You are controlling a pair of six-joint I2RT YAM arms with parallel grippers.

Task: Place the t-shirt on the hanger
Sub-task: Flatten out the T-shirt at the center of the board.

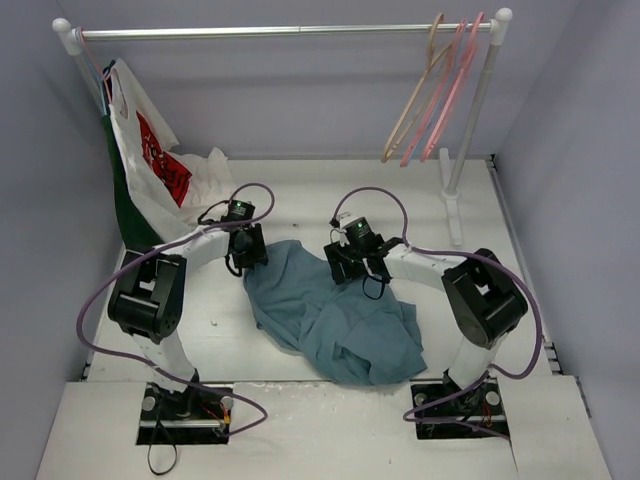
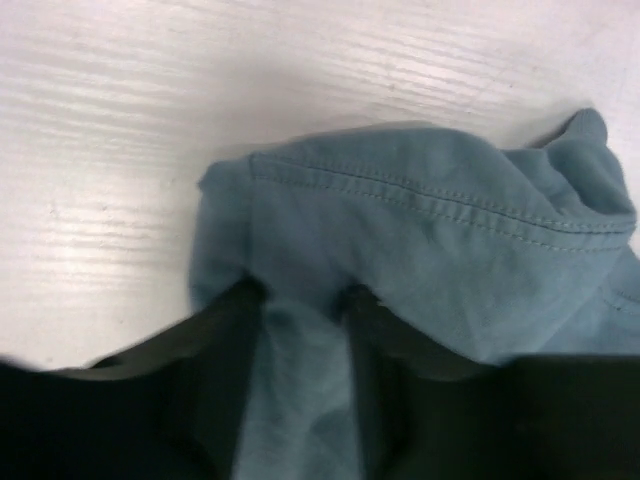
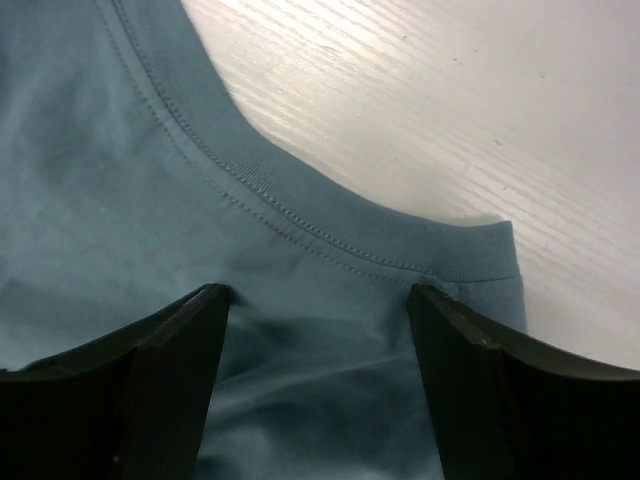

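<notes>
the left gripper (image 2: 300, 296) is closing on a fold of the t-shirt (image 1: 340, 320) lying on the table (image 1: 300, 190). the right gripper (image 3: 318, 292) sits spread wide over the collar (image 3: 300, 225).

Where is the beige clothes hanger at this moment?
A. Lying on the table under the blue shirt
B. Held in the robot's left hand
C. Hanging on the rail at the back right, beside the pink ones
C: the beige hanger hangs by its hook from the rail at the back right, right beside the pink hangers.
</notes>
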